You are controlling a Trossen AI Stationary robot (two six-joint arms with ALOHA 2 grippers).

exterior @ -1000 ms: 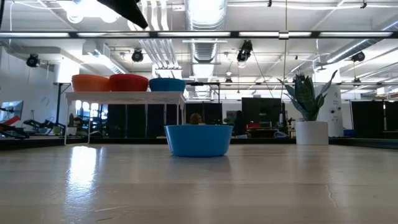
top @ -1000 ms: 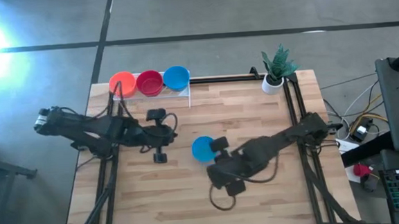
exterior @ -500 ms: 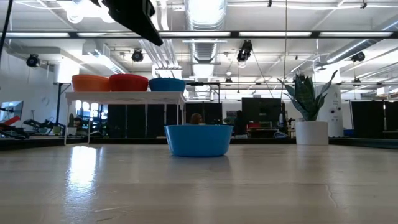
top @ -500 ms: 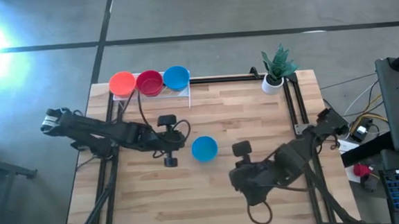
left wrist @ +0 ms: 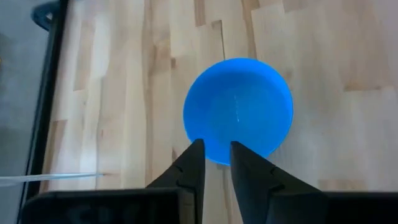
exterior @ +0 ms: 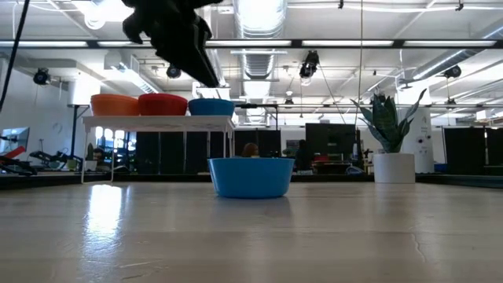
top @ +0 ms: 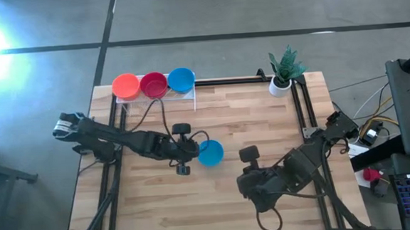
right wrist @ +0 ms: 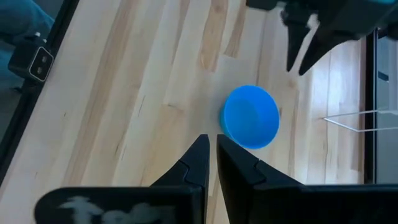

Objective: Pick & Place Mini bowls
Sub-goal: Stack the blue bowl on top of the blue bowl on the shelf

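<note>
1. From above, a light wooden table (top: 262,118) stands on a grey concrete floor. At its far left edge a white wire rack (top: 189,94) carries three mini bowls in a row: an orange bowl (top: 125,85), a red bowl (top: 153,84) and a blue bowl on the rack (top: 181,79). A small white pot with a green plant (top: 281,71) sits at the far right corner. A second blue bowl (top: 211,152) rests open side up near the table's middle. The left gripper (top: 191,149) reaches in from the left and hangs just beside this bowl's left rim. The right gripper (top: 247,171) waits nearer and to the right, apart from the bowl.

2. At table height, a large workshop with ceiling lights and ducts fills the background. The blue bowl (exterior: 251,177) sits alone on the tabletop. The rack stands behind it to the left with its three bowls on top, and the plant is far right. A dark arm hangs above, upper left.

3. The left wrist camera looks down on the blue bowl on wood planks. The left gripper (left wrist: 215,163) has its two fingers nearly together with a narrow gap, gripping nothing, tips over the bowl's (left wrist: 239,109) rim.

4. The right wrist camera shows planks and the blue bowl (right wrist: 251,116) ahead. The right gripper's (right wrist: 211,154) fingers are almost closed, empty. The other arm shows beyond the bowl.
</note>
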